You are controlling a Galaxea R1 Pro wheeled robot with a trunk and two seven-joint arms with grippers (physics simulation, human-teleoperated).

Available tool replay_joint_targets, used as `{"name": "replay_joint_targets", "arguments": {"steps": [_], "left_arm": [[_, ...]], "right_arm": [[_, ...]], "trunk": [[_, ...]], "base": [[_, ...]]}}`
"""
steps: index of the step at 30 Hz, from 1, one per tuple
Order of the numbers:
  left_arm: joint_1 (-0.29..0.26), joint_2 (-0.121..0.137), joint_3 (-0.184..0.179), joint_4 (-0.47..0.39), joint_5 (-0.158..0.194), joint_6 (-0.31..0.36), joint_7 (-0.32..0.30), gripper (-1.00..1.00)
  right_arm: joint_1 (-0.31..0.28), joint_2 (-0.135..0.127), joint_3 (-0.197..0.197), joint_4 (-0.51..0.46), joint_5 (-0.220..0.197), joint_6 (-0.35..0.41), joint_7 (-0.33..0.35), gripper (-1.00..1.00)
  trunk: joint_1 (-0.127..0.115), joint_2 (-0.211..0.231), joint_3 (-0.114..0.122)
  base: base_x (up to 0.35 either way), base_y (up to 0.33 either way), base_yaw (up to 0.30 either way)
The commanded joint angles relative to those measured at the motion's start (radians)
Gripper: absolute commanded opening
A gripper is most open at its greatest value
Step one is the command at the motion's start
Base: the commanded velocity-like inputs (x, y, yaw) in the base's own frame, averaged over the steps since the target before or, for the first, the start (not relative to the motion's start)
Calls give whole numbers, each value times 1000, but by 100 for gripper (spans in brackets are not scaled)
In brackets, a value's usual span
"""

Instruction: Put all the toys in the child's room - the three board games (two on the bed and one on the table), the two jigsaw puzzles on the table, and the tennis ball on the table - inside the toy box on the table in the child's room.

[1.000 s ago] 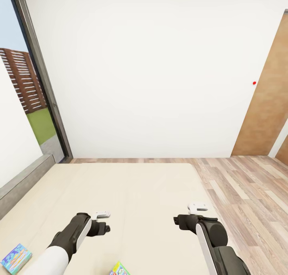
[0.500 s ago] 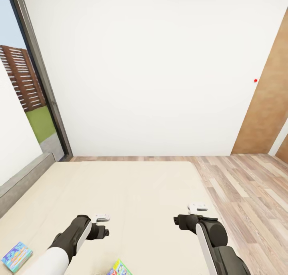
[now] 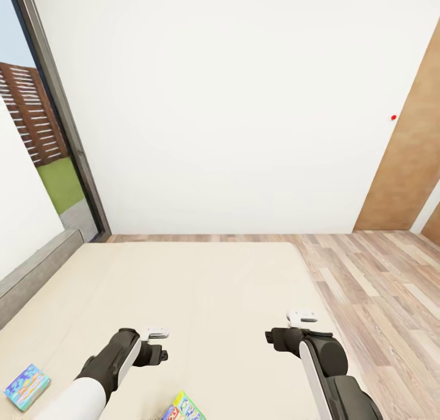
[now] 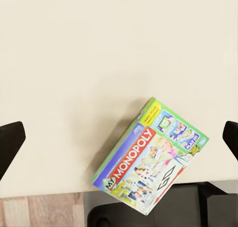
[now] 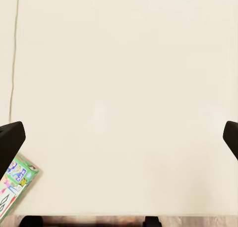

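I'm at the near edge of the bed (image 3: 201, 286), both arms out over the beige mattress. Two board games lie on it. The Monopoly box (image 4: 151, 155) sits at the bottom centre of the head frame, cut by the edge, between the arms but closer to the left one. In the left wrist frame it lies flat, lower centre-right, its long axis diagonal from lower left to upper right; it looks to sit at the mattress edge, near the robot's base. Green border, red banner, printed face up.

The blue board game (image 3: 26, 386) lies at the lower left of the head frame, well apart from both arms.

Left claw (image 3: 160, 344): fingers spread wide, nothing between them, hovering above the mattress. Right claw (image 3: 287, 328): likewise spread and empty, bare mattress below.

My judgement: the left arm takes Monopoly, after drawing back toward me and turning the wrist to match the diagonal.
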Motion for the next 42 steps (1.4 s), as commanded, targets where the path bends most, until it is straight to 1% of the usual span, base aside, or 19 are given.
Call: {"name": "replay_joint_targets", "arguments": {"steps": [1,42], "left_arm": [[-1,0,2,-2,-3,5,-5,100],[-1,-1,1,-3,-3,6,-5,100]], "right_arm": [[-1,0,1,-1,-2,4,-6,100],[-1,0,1,4,-2,3,-6,100]], "trunk": [[1,-2,-4],[1,-2,-71]], "base": [[0,0,0],[0,0,0]]}}
